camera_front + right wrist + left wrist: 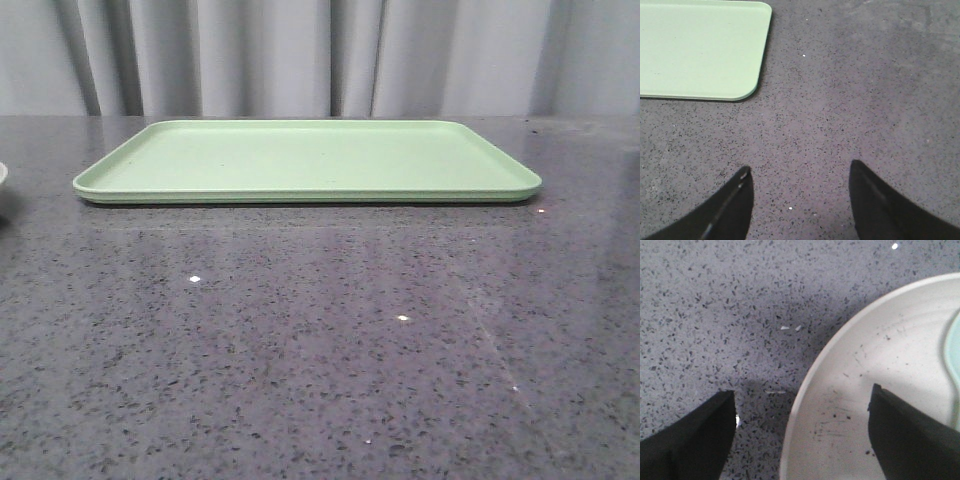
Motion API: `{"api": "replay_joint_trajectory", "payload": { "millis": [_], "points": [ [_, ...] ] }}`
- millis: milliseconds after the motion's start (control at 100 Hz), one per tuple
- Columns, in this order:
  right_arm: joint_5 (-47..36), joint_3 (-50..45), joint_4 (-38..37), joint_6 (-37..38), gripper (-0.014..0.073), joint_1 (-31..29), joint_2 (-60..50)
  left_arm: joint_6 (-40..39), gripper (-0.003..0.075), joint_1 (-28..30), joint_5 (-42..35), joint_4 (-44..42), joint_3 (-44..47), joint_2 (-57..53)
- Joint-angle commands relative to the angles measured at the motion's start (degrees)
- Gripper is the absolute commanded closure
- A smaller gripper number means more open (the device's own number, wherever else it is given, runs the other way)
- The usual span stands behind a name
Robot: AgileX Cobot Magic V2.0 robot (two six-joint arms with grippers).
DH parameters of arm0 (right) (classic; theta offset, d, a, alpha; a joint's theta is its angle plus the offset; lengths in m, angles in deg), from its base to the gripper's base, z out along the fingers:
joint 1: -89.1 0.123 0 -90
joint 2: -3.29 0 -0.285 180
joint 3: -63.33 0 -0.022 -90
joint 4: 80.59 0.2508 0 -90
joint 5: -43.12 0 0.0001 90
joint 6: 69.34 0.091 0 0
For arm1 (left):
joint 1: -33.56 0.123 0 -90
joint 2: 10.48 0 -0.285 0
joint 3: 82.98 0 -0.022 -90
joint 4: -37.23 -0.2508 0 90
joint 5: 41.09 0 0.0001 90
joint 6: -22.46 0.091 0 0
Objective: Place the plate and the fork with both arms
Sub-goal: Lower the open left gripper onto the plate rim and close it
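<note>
The cream-white speckled plate (pixel 890 355) fills one side of the left wrist view, resting on the grey speckled table. My left gripper (pixel 803 390) is open and straddles the plate's rim: one finger (pixel 695 440) is over the table, the other (pixel 910 440) over the plate's inside. A sliver of a pale rim (pixel 3 176) shows at the far left edge of the front view. My right gripper (pixel 800 166) is open and empty over bare table. The pale blue-green fork is partly in view. Neither gripper shows in the front view.
The flat light-green tray (pixel 310 160) lies at the back middle of the table; its rounded corner (pixel 700 50) shows in the right wrist view, apart from the right fingers. The pale blue-green fork lies on the plate. Grey curtains hang behind.
</note>
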Motion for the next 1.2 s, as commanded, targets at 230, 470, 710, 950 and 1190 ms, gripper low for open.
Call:
{"api": "replay_joint_trajectory", "payload": {
  "millis": [230, 470, 710, 950, 1190],
  "points": [
    [-4.0, 2.0, 0.3, -0.3, 0.0158, -0.2, 0.9, 0.0, 0.0185, 0.1, -2.5, 1.5, -1.7, 1.1],
    [-4.1, 2.0, 0.3, -0.3, 0.0158, -0.2, 0.9, 0.0, 0.0186, 0.1, -1.1, 1.9, -1.7, 2.6],
    [-4.1, 2.0, 0.3, -0.3, 0.0158, -0.2, 0.9, 0.0, 0.03, 0.1, 0.7, 1.9, -1.7, 2.6],
    [-4.1, 2.0, 0.3, -0.3, 0.0158, -0.2, 0.9, 0.0, 0.0667, 0.1, 1.4, 1.9, -1.7, 2.6],
    [-4.1, 2.0, 0.3, -0.3, 0.0158, -0.2, 0.9, 0.0, 0.0741, 0.1, 1.7, 1.6, -1.7, 2.6]
  ]
}}
